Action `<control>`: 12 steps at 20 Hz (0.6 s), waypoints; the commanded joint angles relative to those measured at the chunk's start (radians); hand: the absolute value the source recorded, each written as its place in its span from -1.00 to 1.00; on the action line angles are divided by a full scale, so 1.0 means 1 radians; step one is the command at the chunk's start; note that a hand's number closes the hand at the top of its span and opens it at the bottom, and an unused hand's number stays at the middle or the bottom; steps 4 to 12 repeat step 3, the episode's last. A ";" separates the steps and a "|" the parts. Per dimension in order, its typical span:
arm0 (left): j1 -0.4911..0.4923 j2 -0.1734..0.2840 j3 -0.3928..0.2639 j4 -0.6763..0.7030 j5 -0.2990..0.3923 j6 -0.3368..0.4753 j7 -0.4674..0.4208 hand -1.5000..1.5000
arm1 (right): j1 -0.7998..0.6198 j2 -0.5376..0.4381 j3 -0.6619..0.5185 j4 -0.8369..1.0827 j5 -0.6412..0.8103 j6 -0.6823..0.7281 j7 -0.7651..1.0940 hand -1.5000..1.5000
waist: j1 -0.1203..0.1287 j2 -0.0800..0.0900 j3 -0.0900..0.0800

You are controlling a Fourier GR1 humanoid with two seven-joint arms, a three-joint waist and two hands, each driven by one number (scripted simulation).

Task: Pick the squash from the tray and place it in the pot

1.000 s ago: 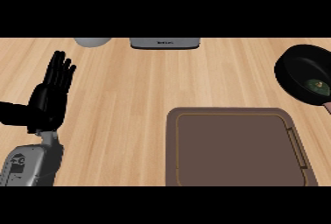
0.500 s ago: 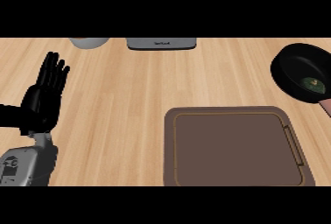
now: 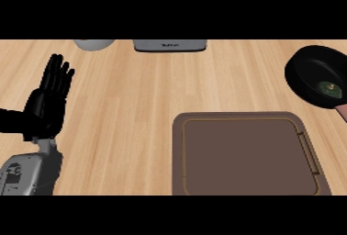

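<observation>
Head view, steep look down at a light wooden counter (image 3: 169,92). Left hand (image 3: 47,103) shows at the view's left side – black, fingers straight and held together, pointing toward the far edge, thumb off to the left. It holds nothing and touches nothing; resting, open flat. Grey forearm (image 3: 30,172) comes up from the lower left corner beneath it.

Brown tray (image 3: 247,158) sits in the lower right of the counter, rounded corners, raised rim, a handle bar along its right side. Its flat inner surface shows plain brown.

Black pot (image 3: 318,78) is at the right edge, far side of the tray and apart from it, partly cut off by the view's border. Squash (image 3: 328,88) – a small dark green rounded thing with a pale spot – lies inside the pot, low against its right inner wall. A pinkish handle (image 3: 340,110) sticks out from the pot's near right rim, running off the view.

Along the far edge: a grey rectangular appliance (image 3: 169,44) with faint lettering, unreadable, and just left of it a pale round object (image 3: 93,43), only its near part visible – cannot tell what it is.

Right hand appears nowhere in the view.
</observation>
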 commanded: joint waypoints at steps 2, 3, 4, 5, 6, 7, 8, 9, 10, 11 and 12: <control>0.017 0.010 0.007 -0.019 0.011 -0.025 0.019 0.00 | 0.167 0.025 -0.017 -0.105 -0.134 0.011 -0.044 -1.00 | 0.007 0.002 0.001; 0.075 0.045 0.042 -0.046 0.049 -0.071 -0.003 0.00 | 0.218 0.063 -0.013 -0.268 -0.077 0.078 0.044 -1.00 | 0.004 -0.001 0.000; 0.075 0.045 0.042 -0.046 0.049 -0.071 -0.003 0.00 | 0.218 0.063 -0.013 -0.268 -0.077 0.078 0.044 -1.00 | 0.004 -0.001 0.000; 0.075 0.045 0.042 -0.046 0.049 -0.071 -0.003 0.00 | 0.218 0.063 -0.013 -0.268 -0.077 0.078 0.044 -1.00 | 0.004 -0.001 0.000; 0.075 0.045 0.042 -0.046 0.049 -0.071 -0.003 0.00 | 0.218 0.063 -0.013 -0.268 -0.077 0.078 0.044 -1.00 | 0.004 -0.001 0.000; 0.075 0.045 0.042 -0.046 0.049 -0.071 -0.003 0.00 | 0.218 0.063 -0.013 -0.268 -0.077 0.078 0.044 -1.00 | 0.004 -0.001 0.000; 0.075 0.045 0.042 -0.046 0.049 -0.071 -0.003 0.00 | 0.218 0.063 -0.013 -0.268 -0.077 0.078 0.044 -1.00 | 0.004 -0.001 0.000; 0.075 0.045 0.042 -0.046 0.049 -0.071 -0.003 0.00 | 0.218 0.063 -0.013 -0.268 -0.077 0.078 0.044 -1.00 | 0.004 -0.001 0.000; 0.075 0.045 0.042 -0.046 0.049 -0.071 -0.003 0.00 | 0.218 0.063 -0.013 -0.268 -0.077 0.078 0.044 -1.00 | 0.004 -0.001 0.000; 0.075 0.045 0.042 -0.046 0.049 -0.071 -0.003 0.00 | 0.218 0.063 -0.013 -0.268 -0.077 0.078 0.044 -1.00 | 0.004 -0.001 0.000; 0.075 0.045 0.042 -0.046 0.049 -0.071 -0.003 0.00 | 0.218 0.063 -0.013 -0.268 -0.077 0.078 0.044 -1.00 | 0.004 -0.001 0.000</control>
